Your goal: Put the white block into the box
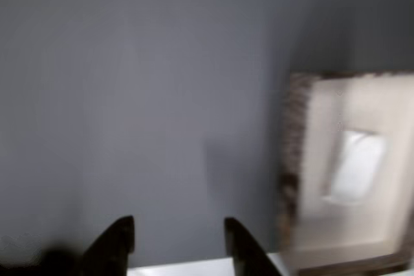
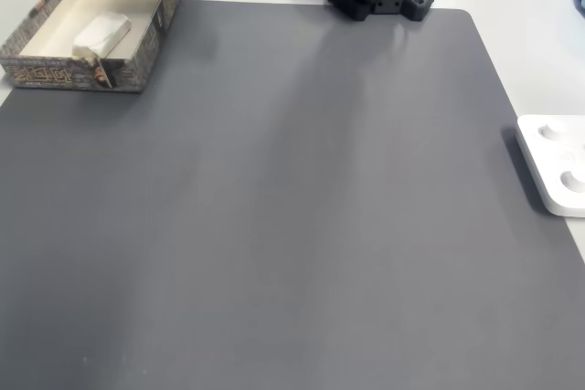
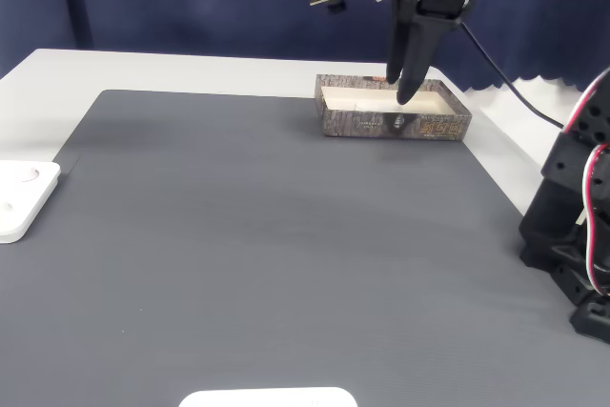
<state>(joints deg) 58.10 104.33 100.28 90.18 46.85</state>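
gripper (image 3: 404, 85) pointing down above box (image 3: 393, 122), empty

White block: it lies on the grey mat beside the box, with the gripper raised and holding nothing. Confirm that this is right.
Not quite. The white block lies inside the box, on its pale floor, not on the grey mat beside it; a fixed view shows this plainly. The rest stands: the gripper hangs raised above the box, with nothing between its fingers.
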